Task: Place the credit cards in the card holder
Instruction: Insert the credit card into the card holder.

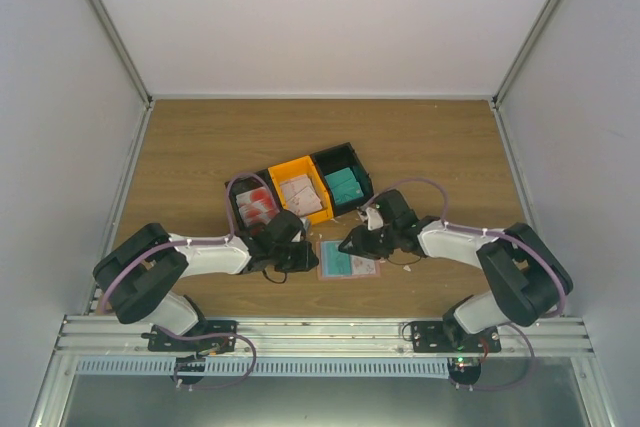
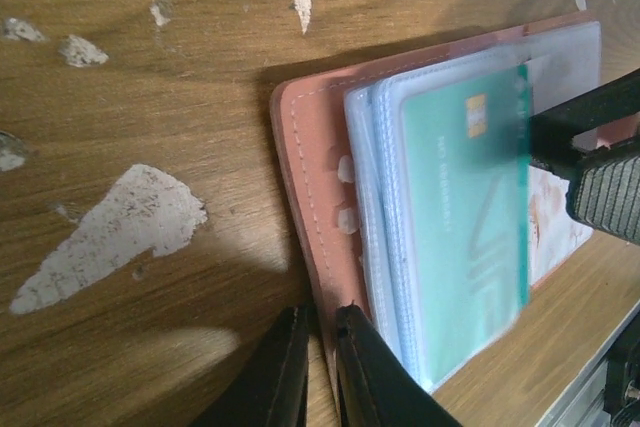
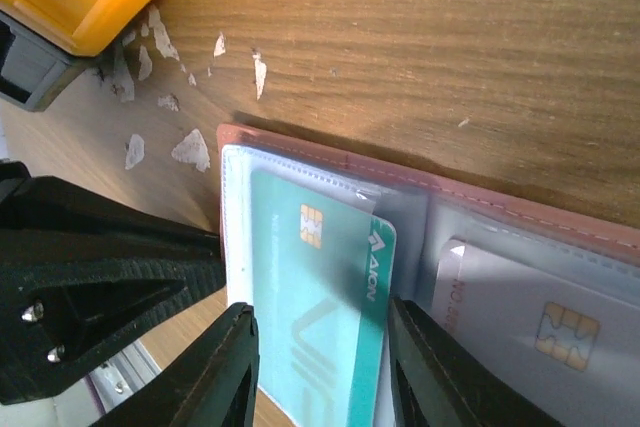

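Right wrist view: your right gripper (image 3: 320,312) straddles the teal card (image 3: 305,257), seemingly part-seated in the open card holder (image 3: 520,212) at the table's (image 1: 200,147) near centre; whether it grips cannot be told. Left gripper (image 2: 322,322) straddles the card holder's left edge. Risk: a skewed push jams the card's corner at the pocket (image 3: 398,215) mouth.

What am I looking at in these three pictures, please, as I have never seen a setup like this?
Two robot arms stand at a wooden table. One picture looks down from above; the others come from wrist cameras. On the table lie three bins of cards and an open card holder. The left arm has the holder's edge between its slightly open jaws. The right arm holds its jaws either side of a teal card at the holder's pockets; whether they squeeze it is unclear.
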Controlling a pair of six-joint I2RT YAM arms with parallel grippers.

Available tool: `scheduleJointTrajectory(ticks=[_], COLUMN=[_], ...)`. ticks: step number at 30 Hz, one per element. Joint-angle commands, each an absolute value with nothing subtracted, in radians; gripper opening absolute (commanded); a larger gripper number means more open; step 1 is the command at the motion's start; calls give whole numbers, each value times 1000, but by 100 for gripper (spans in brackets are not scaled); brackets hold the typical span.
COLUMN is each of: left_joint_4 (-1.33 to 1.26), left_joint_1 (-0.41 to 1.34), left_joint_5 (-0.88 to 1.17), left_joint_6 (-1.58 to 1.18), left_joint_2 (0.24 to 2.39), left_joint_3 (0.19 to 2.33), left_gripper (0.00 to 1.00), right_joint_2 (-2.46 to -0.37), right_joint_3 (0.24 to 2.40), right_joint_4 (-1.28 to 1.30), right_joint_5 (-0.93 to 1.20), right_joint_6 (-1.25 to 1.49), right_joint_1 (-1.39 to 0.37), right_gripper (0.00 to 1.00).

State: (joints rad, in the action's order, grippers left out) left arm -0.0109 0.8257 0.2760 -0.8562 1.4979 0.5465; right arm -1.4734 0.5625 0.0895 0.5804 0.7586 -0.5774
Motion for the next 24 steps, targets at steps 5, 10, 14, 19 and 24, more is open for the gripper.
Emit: scheduleJointTrajectory(ticks=[5, 10, 14, 19, 24], left_joint_4=[145, 147, 42, -115, -187], left_joint_1=[867, 876, 877, 877, 877], left_joint_5=[154, 111, 174, 234, 262], left_joint_6=[-839, -871, -887, -927, -950], left_joint_2=[1440, 1352, 1300, 1255, 1292], left_joint_3=[567, 543, 511, 464, 467], left_gripper=[20, 19, 17, 21, 28], right_joint_2=[-1392, -1335, -1315, -1338, -1384], right_joint_3=[614, 624, 645, 658, 667], right_joint_4=[240, 322, 371, 405, 400], right_joint_5=[365, 267, 219, 194, 223], right_joint_6=[727, 716, 674, 635, 598], right_joint_1=[-603, -636, -678, -720, -747], right_gripper=[45, 37, 28, 27, 27])
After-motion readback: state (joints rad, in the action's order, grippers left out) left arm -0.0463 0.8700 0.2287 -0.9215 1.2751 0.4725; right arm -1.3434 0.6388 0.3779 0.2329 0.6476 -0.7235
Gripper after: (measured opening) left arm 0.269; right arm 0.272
